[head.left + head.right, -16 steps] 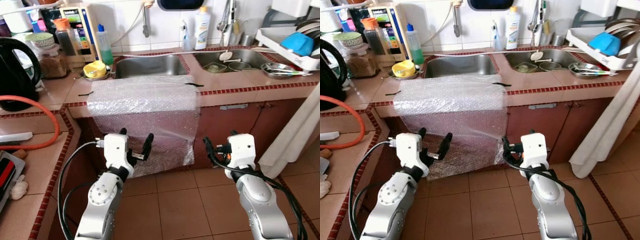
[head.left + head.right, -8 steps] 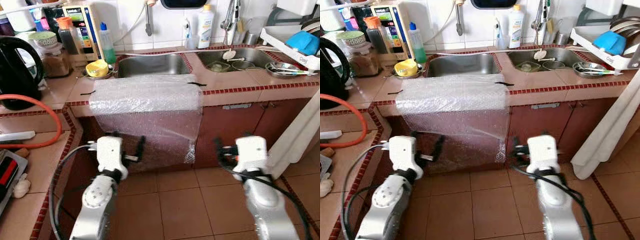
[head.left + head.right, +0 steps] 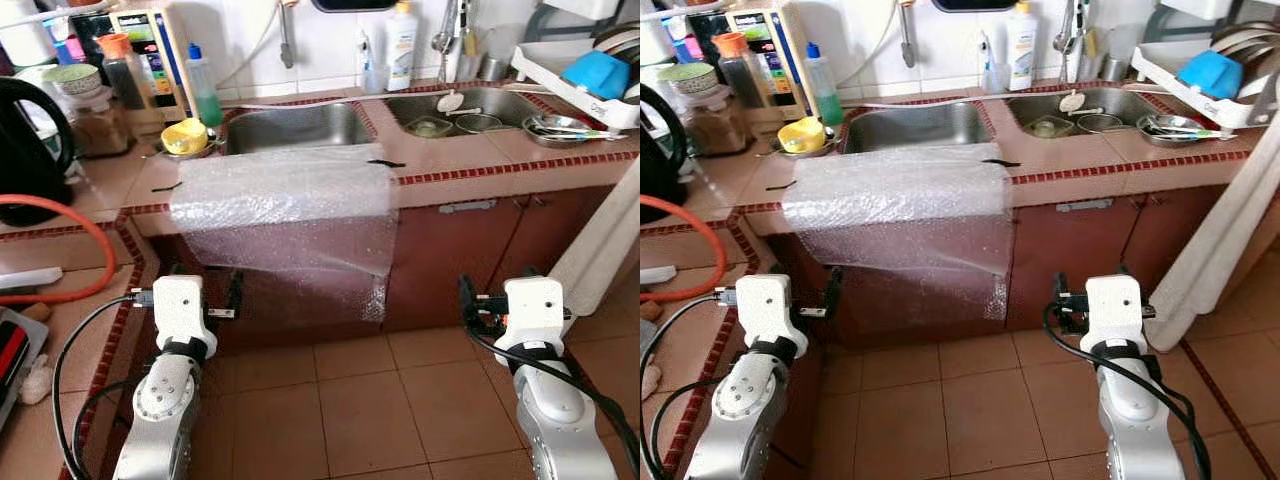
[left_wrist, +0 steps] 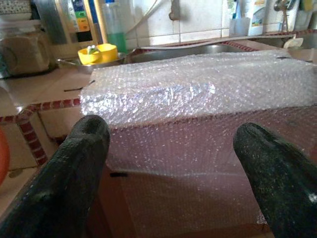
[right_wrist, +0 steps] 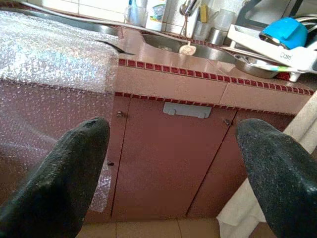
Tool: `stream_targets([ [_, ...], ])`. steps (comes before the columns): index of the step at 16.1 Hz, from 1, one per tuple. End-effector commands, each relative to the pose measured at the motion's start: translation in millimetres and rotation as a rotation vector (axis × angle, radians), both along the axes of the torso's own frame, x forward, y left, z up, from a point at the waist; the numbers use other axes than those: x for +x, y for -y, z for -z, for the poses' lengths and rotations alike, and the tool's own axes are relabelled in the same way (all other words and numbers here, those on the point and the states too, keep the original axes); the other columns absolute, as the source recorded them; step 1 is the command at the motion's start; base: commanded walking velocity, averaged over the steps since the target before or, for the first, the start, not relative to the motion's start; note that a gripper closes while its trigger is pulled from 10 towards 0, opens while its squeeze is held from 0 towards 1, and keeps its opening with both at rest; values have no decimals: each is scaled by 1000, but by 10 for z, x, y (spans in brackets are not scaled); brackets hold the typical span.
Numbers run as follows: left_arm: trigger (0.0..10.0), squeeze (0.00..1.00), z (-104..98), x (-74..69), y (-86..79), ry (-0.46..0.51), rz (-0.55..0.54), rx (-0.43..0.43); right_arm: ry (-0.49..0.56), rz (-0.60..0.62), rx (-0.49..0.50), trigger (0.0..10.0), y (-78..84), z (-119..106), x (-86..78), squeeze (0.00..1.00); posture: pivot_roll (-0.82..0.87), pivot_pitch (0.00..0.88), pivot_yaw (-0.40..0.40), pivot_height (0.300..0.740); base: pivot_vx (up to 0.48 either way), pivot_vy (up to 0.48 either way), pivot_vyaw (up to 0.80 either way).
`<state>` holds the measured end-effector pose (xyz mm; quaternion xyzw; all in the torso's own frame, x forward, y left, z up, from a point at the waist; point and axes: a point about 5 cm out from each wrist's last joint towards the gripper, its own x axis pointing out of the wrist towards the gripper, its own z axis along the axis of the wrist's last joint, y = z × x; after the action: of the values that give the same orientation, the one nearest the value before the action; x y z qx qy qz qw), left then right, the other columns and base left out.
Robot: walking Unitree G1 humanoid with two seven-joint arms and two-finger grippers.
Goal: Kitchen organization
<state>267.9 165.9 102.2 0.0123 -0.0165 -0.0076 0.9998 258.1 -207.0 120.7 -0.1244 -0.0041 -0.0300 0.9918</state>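
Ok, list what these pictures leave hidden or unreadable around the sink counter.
- Cabinet front under the left sink: veiled by the bubble wrap in the head views.
- Dish rack: cut off by the head views' edge.
- Bottle label: too small to read.
- Black kettle: cut by the left eye view's edge.

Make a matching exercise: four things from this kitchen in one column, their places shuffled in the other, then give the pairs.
Things:
1. bubble wrap
2. yellow cup
3. blue bowl
4. black kettle

Places:
A. on the dish rack at the right
B. draped over the counter edge in front of the left sink
C. on the side counter at the robot's left
D. beside the left sink, by the green-liquid bottle

Pairs: 1-B, 2-D, 3-A, 4-C
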Motion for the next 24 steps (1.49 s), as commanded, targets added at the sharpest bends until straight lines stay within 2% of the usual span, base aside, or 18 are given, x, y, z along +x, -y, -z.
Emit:
stream_targets([
  [1,10000,0,-45,-10,-44,17,-3,14,34,-15,7,10000,-39,-96,18,0,-261,24,92,740,0,0,0],
  [3,10000,0,-34,-30,-12,7,36,-27,38,-23,8,10000,-71,-104,22,0,-262,21,91,740,0,0,0],
  [8,10000,0,-48,-37,84,19,77,-63,43,-46,9,10000,-124,-112,50,0,-258,17,87,740,156,0,0],
  [24,10000,0,-29,-38,127,10,105,-67,40,-83,13,10000,-212,-101,93,0,-251,19,86,740,338,0,0],
])
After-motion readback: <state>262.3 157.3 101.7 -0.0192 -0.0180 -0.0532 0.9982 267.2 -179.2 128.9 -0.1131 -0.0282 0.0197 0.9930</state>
